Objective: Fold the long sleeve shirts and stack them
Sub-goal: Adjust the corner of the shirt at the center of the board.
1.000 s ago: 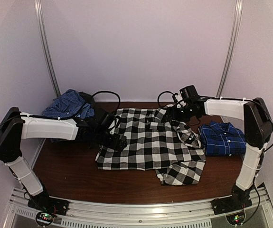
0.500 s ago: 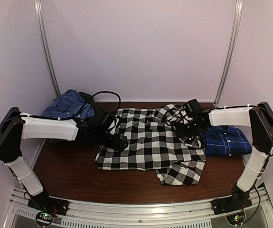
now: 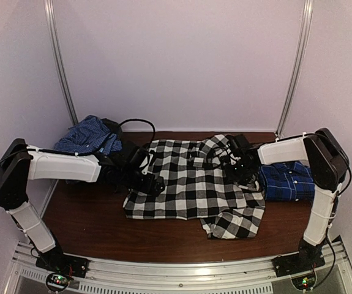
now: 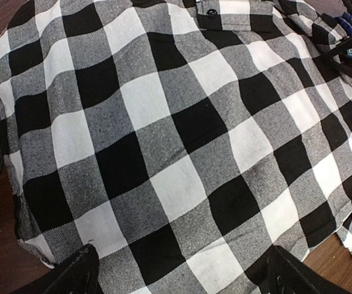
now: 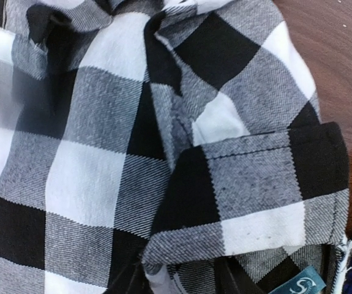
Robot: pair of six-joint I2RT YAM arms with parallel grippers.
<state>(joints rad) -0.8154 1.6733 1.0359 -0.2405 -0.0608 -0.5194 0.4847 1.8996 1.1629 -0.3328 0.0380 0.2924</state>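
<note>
Black-and-white check shirt (image 3: pixel 194 184) lies spread out in the middle of the table (image 3: pixel 90 220). It is mostly flat. One part of it sticks out toward the front edge on the right side, and the cloth is bunched up at its back right corner.

The right gripper (image 3: pixel 240 168) is down on that bunched part. In the right wrist view its fingers (image 5: pixel 136 278) are close together, with a fold of the check cloth between them. A small teal label (image 5: pixel 301 283) shows just beside them. I cannot tell if the cloth is pinched tight.

The left gripper (image 3: pixel 154 184) is low over the left edge of the check shirt. Its fingers (image 4: pixel 78 272) are spread wide apart and hold nothing.

The blue shirt (image 3: pixel 289 180) lies folded near the right edge of the table, just beside the check shirt. It has dark lines and white buttons.

A crumpled blue cloth (image 3: pixel 90 136) sits in the back left corner of the table, behind the left arm.
</note>
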